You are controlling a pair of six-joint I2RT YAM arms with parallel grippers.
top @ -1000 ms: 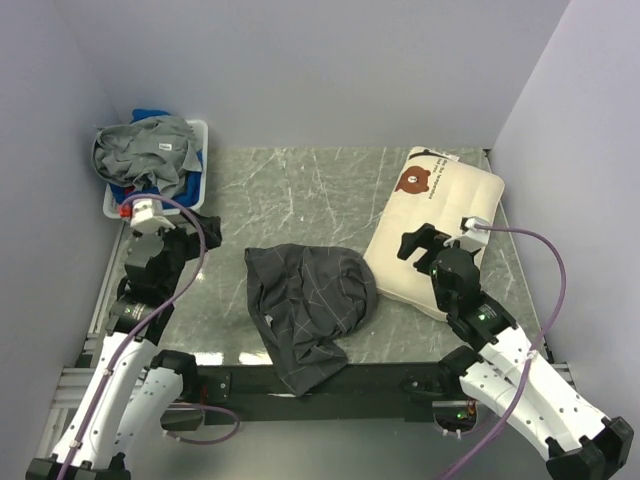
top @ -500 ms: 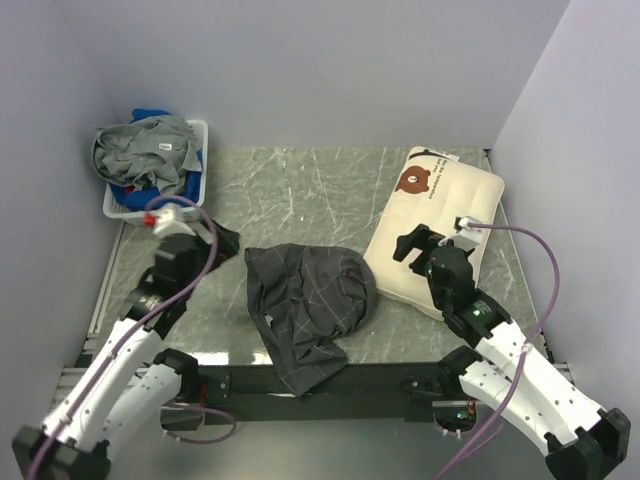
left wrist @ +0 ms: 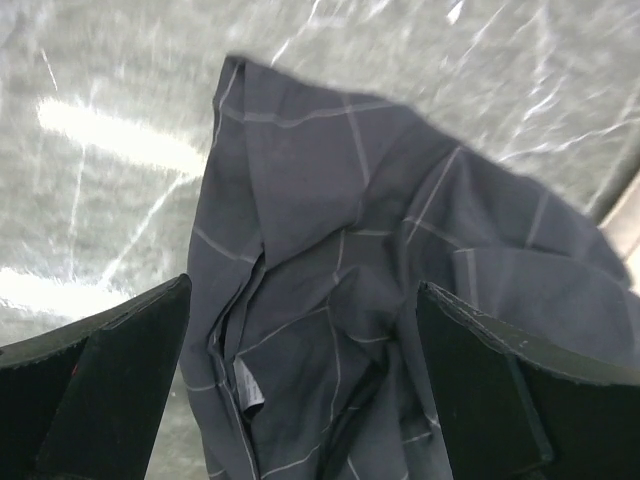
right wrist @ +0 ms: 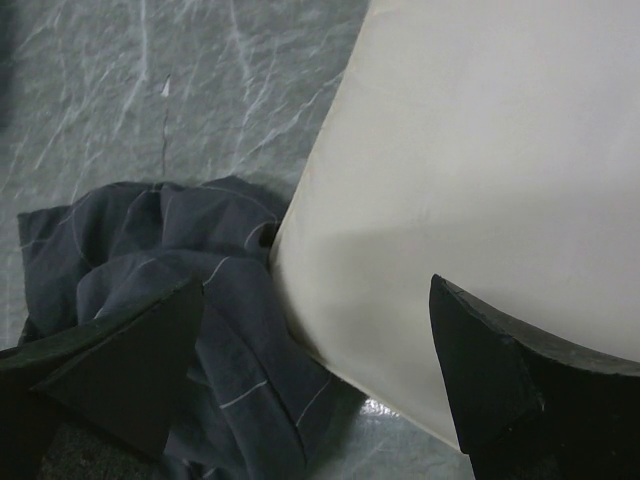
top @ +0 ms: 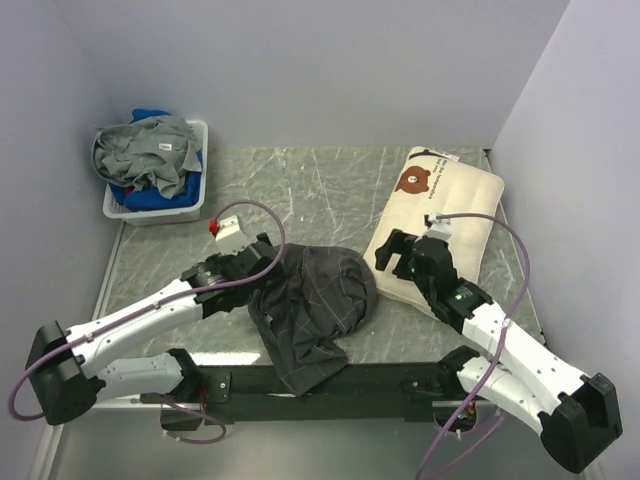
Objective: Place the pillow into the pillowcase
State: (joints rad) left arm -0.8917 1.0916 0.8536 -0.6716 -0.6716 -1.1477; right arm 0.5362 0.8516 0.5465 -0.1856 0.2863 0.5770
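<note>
I saw one pillowcase (top: 320,290) crumpled at centre frame, touching the one pillow (top: 450,200) at right. Both tools were wide and empty: left gripper (left wrist: 302,290) over the pillowcase, right gripper (right wrist: 315,285) over the pillow's edge

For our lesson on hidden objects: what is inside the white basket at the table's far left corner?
A crumpled grey garment fills the white basket, with blue cloth showing beneath it. Whatever lies deeper is covered by these.
</note>
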